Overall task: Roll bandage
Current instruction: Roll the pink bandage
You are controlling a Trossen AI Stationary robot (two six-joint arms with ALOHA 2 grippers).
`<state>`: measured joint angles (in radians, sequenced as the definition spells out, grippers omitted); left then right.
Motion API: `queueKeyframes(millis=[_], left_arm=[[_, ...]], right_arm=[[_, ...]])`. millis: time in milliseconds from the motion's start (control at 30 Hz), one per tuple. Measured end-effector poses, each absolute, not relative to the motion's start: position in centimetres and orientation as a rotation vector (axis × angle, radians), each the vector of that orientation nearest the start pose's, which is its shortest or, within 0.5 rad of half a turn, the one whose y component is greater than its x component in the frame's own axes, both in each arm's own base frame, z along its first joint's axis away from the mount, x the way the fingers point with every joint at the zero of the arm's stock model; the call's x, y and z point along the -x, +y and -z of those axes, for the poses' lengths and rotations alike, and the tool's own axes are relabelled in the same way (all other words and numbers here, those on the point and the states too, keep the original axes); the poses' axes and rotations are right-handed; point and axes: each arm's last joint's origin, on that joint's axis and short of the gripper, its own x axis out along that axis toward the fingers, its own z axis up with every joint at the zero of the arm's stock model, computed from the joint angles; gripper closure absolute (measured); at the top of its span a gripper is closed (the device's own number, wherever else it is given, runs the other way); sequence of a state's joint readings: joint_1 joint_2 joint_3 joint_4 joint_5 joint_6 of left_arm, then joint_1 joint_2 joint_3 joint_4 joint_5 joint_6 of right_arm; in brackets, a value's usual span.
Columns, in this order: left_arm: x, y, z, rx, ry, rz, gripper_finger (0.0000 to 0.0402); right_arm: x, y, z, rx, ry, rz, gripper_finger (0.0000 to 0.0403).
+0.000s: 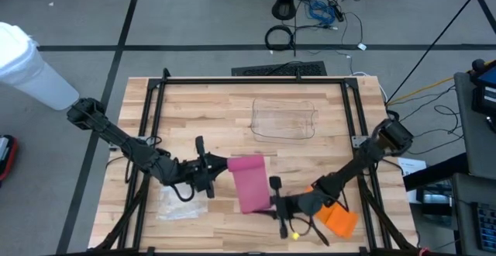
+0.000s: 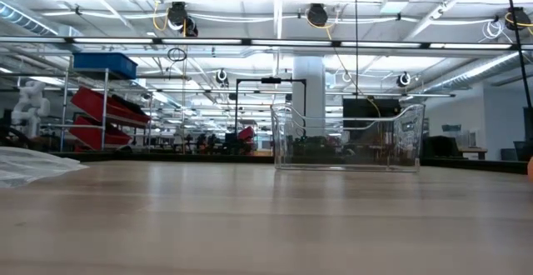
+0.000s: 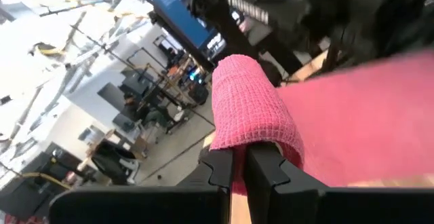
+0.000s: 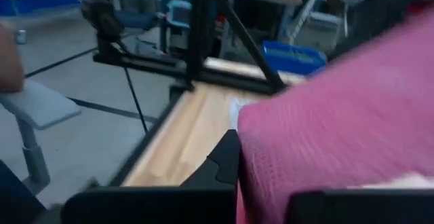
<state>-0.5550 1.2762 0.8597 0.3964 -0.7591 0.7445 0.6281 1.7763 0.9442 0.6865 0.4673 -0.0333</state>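
Note:
A pink bandage (image 1: 249, 182) stretches as a flat strip between my two grippers at the table's near middle. Its far end is wound into a roll (image 3: 249, 105). My left gripper (image 1: 212, 167) is shut on that roll, coming from the table's left. My right gripper (image 1: 276, 203) is shut on the strip's near end, coming from the right. Neither the bandage nor the grippers show in the low view. My left gripper pinches the rolled end of the bandage at its edge (image 3: 239, 142) between its two fingers (image 3: 218, 171), reaching in level from the table's left. The flat strip (image 3: 366, 108) runs away from the roll toward the other arm. My right gripper holds the strip's near end (image 4: 271, 156) between its fingers, level from the table's right; the cloth covers one finger, and only the other finger (image 4: 226, 161) shows. One layer or several, I cannot tell.
A clear plastic container (image 1: 284, 120) stands behind the bandage at the table's far middle. A clear plastic bag (image 1: 178, 203) lies near the front left. An orange piece (image 1: 339, 220) lies at the front right under the right arm. The black frame (image 1: 256, 81) rings the table.

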Motion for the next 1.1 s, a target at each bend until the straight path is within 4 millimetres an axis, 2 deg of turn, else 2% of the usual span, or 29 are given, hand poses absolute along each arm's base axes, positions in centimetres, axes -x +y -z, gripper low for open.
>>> queueKeyframes(millis=[200, 333, 433, 733, 1100], left_arm=[[-25.4, -12.2, -30.4, -0.728, 0.135, -0.166, 0.0384], [-25.4, -12.0, -29.9, -0.742, 0.183, -0.151, 0.0384], [-25.4, -12.0, -29.6, -0.756, 0.203, -0.143, 0.0384], [-25.0, -12.6, -29.4, -0.776, 0.218, -0.113, 0.0384], [-25.0, -12.7, -29.2, -0.785, 0.220, -0.060, 0.0384]], right_arm=[[-32.5, 22.7, -24.3, 0.226, 0.133, -0.188, 0.0403], [-33.5, 23.0, -26.9, 0.304, 0.130, -0.161, 0.0403], [-33.4, 22.7, -28.9, 0.370, 0.141, -0.103, 0.0403], [-31.8, 18.6, -34.2, 0.371, 0.088, 0.035, 0.0403], [-33.0, 14.8, -35.0, 0.347, 0.098, 0.113, 0.0403]])
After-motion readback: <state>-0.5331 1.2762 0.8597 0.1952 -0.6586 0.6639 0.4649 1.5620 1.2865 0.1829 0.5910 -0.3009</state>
